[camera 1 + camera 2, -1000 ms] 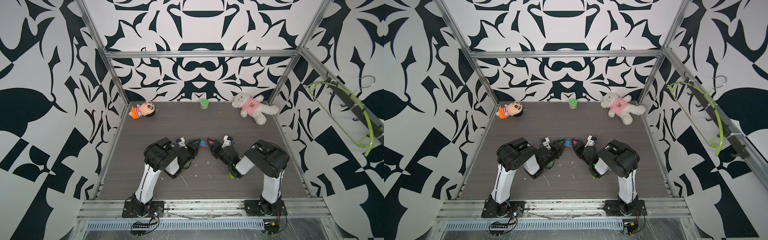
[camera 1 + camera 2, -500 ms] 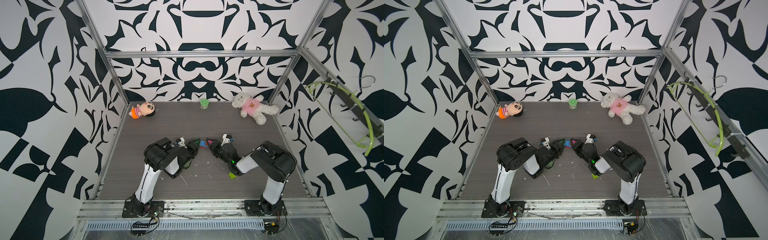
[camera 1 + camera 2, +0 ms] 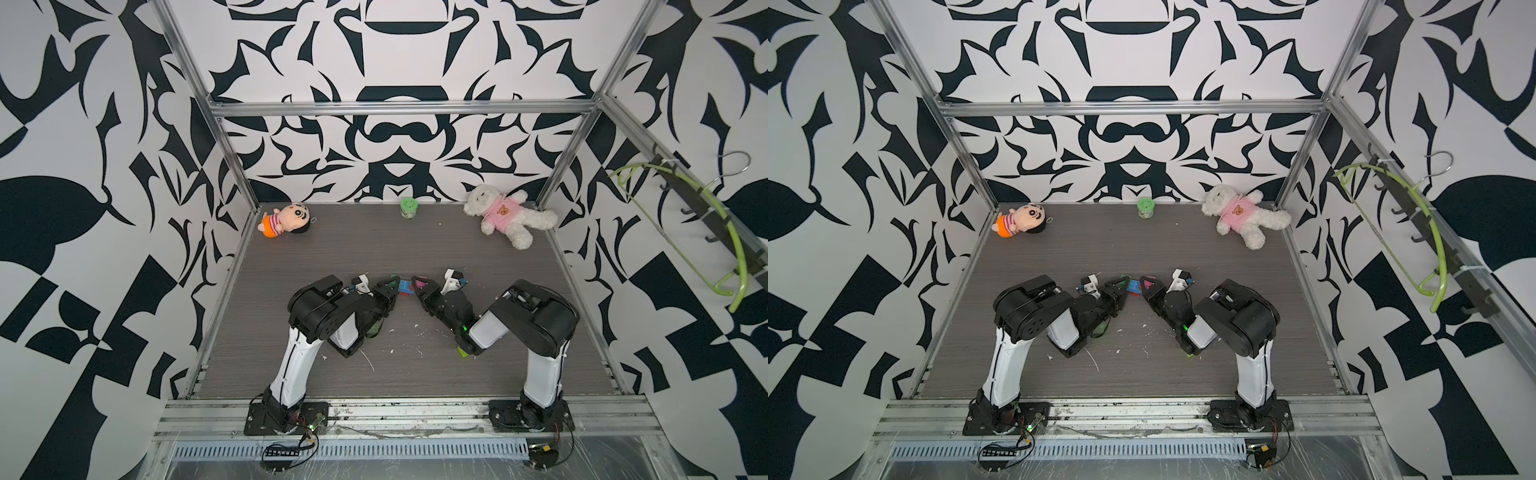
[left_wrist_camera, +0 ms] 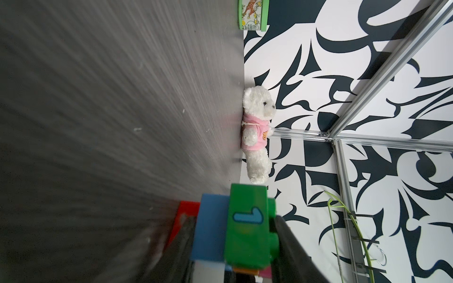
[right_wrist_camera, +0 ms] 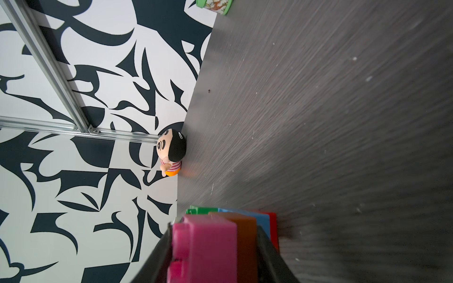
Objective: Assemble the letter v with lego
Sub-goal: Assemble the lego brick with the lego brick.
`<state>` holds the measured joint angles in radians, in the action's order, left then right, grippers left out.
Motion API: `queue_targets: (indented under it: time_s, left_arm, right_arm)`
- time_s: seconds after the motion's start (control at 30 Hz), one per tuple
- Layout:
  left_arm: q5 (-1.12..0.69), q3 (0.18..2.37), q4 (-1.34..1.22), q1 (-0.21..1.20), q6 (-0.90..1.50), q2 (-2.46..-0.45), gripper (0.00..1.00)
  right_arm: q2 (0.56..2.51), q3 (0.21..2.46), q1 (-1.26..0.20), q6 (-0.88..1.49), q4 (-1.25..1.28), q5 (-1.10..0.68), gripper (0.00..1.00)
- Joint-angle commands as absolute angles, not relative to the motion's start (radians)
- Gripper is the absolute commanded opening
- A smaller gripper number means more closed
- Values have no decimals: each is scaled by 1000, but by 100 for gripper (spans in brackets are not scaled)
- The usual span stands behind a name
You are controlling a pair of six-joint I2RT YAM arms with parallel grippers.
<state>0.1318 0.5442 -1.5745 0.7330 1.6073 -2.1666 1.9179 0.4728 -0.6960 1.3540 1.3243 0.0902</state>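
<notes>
2 grippers clamped onto joined lego (image 3: 405,287) at middle of table (image 3: 415,237); green brick (image 4: 245,227) and blue brick (image 4: 210,227) pinched by left gripper (image 3: 392,286), pink brick (image 5: 203,245) and orange brick (image 5: 245,235) pinched by right gripper (image 3: 420,285).

Snapped together into one cluster of joined bricks (image 3: 404,287) mid-bench (image 3: 415,249), five colours showing. In the left wrist view: dark green brick (image 4: 245,227) with a pale blue "1" printed on its side, flat against a blue brick (image 4: 210,227), with a red brick (image 4: 186,208) beyond the blue. In the right wrist view — pink brick (image 5: 203,250) nearest, orange-brown brick (image 5: 245,242) pressed to it. Well apart, nearer the front edge — a lime brick (image 3: 461,352), alone on the bench, partly hidden.
</notes>
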Motion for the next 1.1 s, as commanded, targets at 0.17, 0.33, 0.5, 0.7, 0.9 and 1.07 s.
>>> queue_targets:
  time_s: [0.17,0.33,0.5,0.7,0.9,1.07]
  left_arm:
    - [106,540,-1440,736,1611,-2202,20]
    - [100,542,-1440,735,1605,-2201,20]
    - [100,538,-1439,734,1600,-2196,20]
    - [88,542,-1440,729,1598,-2194,23]
    - [70,549,-1439,724,1591,-2194,27]
    - [65,545,-1439,720,1603,-2201,28]
  right_arm:
    - [1946,442,-724,1346,1334,39,11]
    - [1985,433,-726,1375,1382,35,11]
    - [1959,440,-725,1371,1321,22,11]
    - [1972,443,-725,1377,1326,10,15]
    - [1939,463,-723,1360,1286,-13,43]
    - [1882,475,-719,1321,1210,-28,99]
